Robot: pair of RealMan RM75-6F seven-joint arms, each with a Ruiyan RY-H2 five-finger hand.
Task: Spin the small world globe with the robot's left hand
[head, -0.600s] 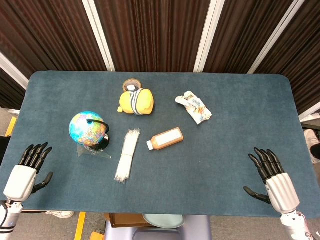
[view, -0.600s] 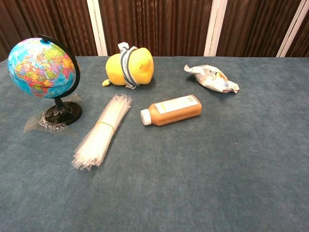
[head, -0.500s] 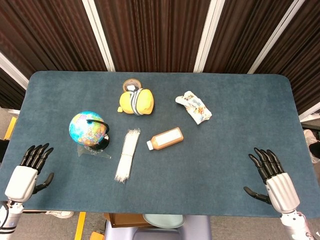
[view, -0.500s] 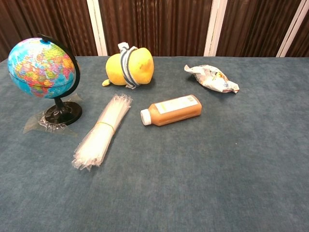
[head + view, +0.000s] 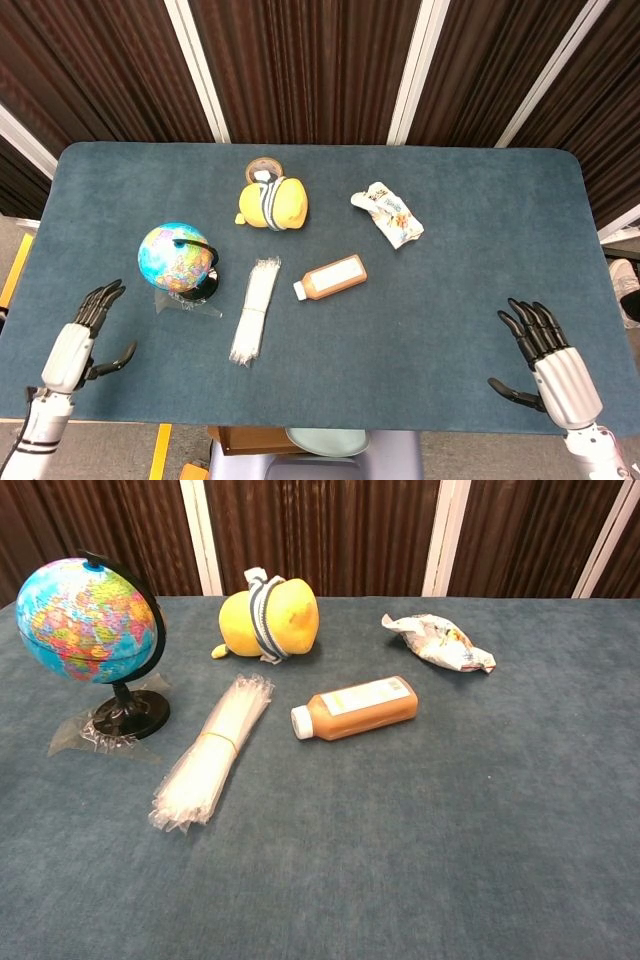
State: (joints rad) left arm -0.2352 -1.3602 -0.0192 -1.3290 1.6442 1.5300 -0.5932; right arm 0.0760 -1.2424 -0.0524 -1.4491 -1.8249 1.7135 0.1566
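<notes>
I have the small world globe standing upright on its black stand toward the left side of the blue table, its base sitting on a scrap of clear plastic wrap, and nothing is touching it. My left hand hovers at the near left edge of the table, well short of the globe and a little to its left, holding nothing, with the fingers straight and close together and pointing up toward the globe and the thumb out to the side. My right hand sits at the near right edge, likewise holding nothing with its fingers spread, and I judge it has no part in this job. The chest view shows neither hand, so I read the reach from the head view alone, and I cannot be sure how high the left hand rides above the cloth. I take this to be the opening step: the approach, with the spin itself not yet begun. Next I need to carry the left hand forward and slightly right until the fingertips meet the side of the ball, then brush across it so it turns on its axis inside the black arc. The stand looks light, so I would keep the touch glancing instead of pushing inward. The bundle of clear straws lies just right of the stand, away from my path.
</notes>
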